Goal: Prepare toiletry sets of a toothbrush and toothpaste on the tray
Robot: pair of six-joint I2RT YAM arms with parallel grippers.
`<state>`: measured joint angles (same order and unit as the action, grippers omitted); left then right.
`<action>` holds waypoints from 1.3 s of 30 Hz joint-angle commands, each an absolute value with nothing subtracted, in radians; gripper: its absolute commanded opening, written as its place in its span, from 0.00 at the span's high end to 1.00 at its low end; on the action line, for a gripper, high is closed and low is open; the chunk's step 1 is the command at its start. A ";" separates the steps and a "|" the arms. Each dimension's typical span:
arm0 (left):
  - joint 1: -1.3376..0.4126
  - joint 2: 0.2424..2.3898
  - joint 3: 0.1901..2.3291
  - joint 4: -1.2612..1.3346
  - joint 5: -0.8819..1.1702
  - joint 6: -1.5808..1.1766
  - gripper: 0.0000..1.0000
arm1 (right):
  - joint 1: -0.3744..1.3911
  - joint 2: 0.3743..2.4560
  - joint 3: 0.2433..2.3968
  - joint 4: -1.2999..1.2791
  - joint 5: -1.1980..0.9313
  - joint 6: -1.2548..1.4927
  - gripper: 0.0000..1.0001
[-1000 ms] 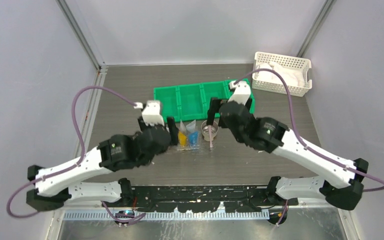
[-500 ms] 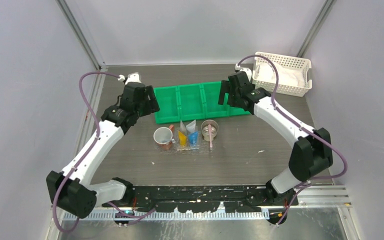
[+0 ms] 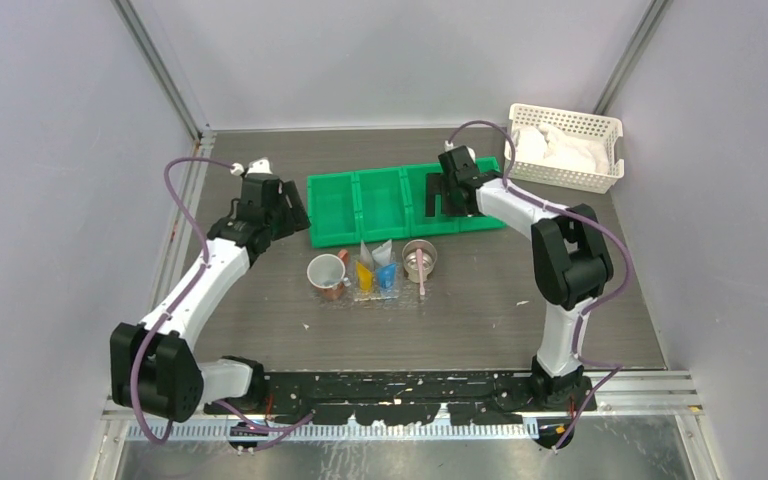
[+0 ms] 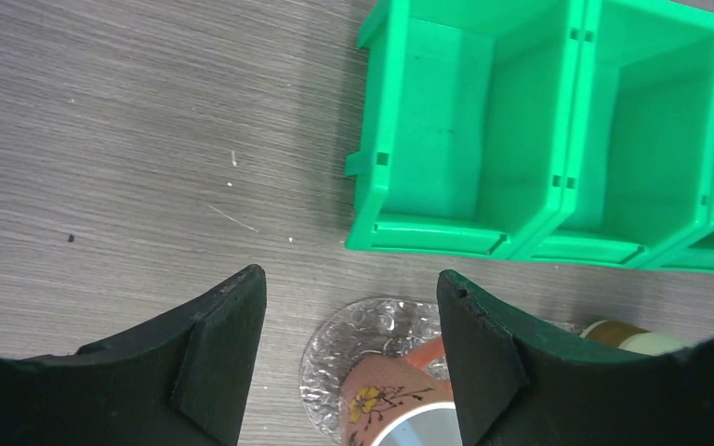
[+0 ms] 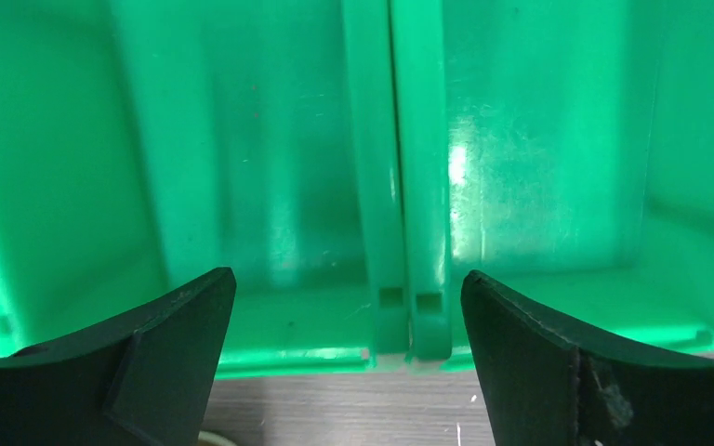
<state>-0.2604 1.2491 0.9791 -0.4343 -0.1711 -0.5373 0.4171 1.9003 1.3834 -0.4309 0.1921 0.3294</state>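
Observation:
In the top view the see-through tray [image 3: 352, 297] lies in front of the green bin. On or beside it stand a pink flowered cup [image 3: 327, 272], a yellow-orange toothpaste [image 3: 364, 275], a blue toothpaste [image 3: 387, 275] and a grey cup [image 3: 420, 260] holding a pale pink toothbrush [image 3: 422, 282]. My left gripper [image 3: 295, 212] hangs open to the left of the bin; its wrist view shows the tray's crinkly edge [image 4: 335, 339] and the flowered cup [image 4: 395, 404] between the open left gripper [image 4: 350, 279]. My right gripper [image 3: 442, 208] [image 5: 349, 279] is open above the bin and holds nothing.
The green four-compartment bin [image 3: 380, 200] [image 4: 521, 139] [image 5: 395, 186] sits mid-table; the compartments in view look empty. A white lattice basket [image 3: 565, 145] with white cloth stands at the far right corner. Grey walls close in both sides.
Both arms have drawn away from the cups and tubes toward the far side: the left to the bin's left end, the right over the bin. The pink cup is now uncovered.

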 commanded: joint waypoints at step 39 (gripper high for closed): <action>-0.133 1.266 0.758 -0.144 -0.111 -0.493 0.32 | 0.432 2.397 1.995 -0.349 0.077 0.556 0.64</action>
